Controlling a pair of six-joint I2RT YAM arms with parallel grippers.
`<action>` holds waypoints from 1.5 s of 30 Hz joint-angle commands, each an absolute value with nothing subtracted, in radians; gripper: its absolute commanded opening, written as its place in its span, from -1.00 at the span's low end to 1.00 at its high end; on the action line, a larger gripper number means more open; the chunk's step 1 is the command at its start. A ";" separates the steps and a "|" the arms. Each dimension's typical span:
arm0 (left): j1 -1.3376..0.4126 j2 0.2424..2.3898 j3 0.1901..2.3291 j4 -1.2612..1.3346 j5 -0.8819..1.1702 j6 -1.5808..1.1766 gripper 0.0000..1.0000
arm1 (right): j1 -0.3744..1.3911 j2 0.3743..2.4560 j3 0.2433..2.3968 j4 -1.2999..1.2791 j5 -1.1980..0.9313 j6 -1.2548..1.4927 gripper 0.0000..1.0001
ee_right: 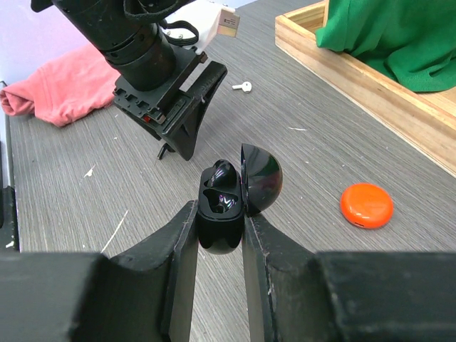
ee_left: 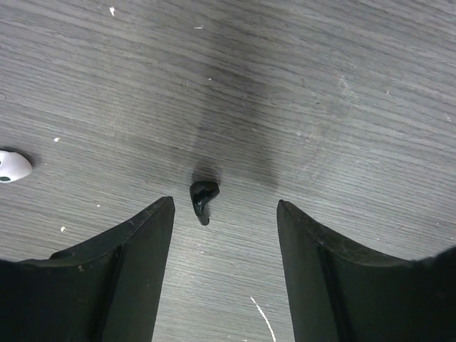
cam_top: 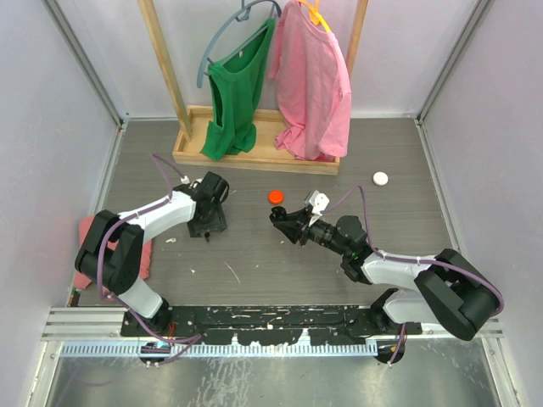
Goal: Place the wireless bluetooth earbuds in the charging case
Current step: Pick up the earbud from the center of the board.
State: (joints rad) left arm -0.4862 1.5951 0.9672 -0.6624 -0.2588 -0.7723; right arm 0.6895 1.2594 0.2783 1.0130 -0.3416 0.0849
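A tiny black earbud [ee_left: 203,198] lies on the grey table just ahead of my left gripper's [ee_left: 224,205] fingertips, nearer the left finger. The jaws stand apart and touch nothing. In the top view this gripper [cam_top: 206,229] points down at the table, left of centre. My right gripper [ee_right: 221,214] is shut on the black charging case [ee_right: 219,229], held above the table with its lid [ee_right: 262,178] swung open. One black earbud [ee_right: 222,173] appears seated in the case's far slot. A white earbud [ee_right: 243,87] lies beyond the left gripper [ee_right: 174,148].
An orange puck [cam_top: 276,195] lies near the right gripper [cam_top: 280,219], and a white puck [cam_top: 380,178] sits further right. A wooden tray [cam_top: 191,155] with hanging green and pink shirts stands at the back. A pink cloth [cam_top: 89,233] lies at the left.
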 commanded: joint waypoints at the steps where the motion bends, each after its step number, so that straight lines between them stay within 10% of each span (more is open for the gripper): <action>1: -0.473 1.606 1.008 -0.657 -0.281 -0.762 0.18 | 0.690 1.246 0.292 1.057 -0.333 0.079 -0.76; 45: -0.400 1.536 0.942 -0.632 -0.112 -0.768 -0.80 | 0.690 1.260 0.301 1.044 -0.340 0.078 -0.76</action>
